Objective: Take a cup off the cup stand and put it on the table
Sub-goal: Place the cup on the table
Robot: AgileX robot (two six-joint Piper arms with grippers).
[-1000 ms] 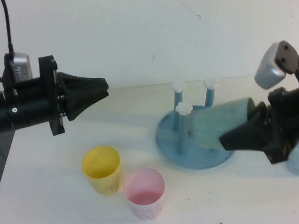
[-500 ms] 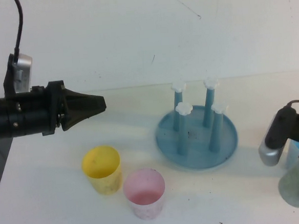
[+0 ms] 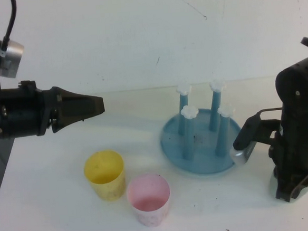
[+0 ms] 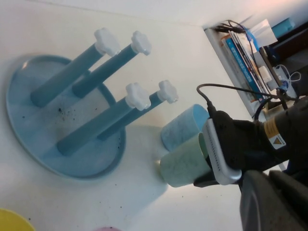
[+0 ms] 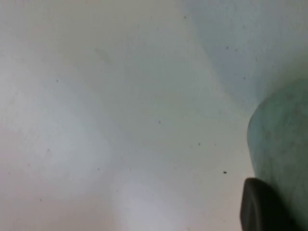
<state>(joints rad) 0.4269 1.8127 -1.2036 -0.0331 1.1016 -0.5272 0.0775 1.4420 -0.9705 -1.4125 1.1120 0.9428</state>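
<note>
Right gripper (image 3: 292, 189) sets the pale mint-green plastic tumbler (image 4: 183, 163) on the white surface (image 3: 55, 217).

Nearest, that gripper points down, clamped on the tumbler beside a light blue cup (image 4: 184, 126); release only once it stands flat. Farther, the round blue plastic cup stand (image 3: 203, 138), bare since a second ago. The left gripper (image 3: 92, 105) hovers closed, far left.

Left gripper (image 3: 99, 104): hangs over bare table (image 3: 55, 217), well apart from everything.
Front left: yellow cup (image 3: 105, 174) and pink cup (image 3: 149, 199) close together, small gap between.
Centre: cup stand (image 3: 202, 141), four bare pegs.
Right edge: right gripper (image 3: 292, 190) pointing down on mint cup (image 4: 184, 164), blue cup (image 4: 184, 127) touching it; a short way right of the stand.
</note>
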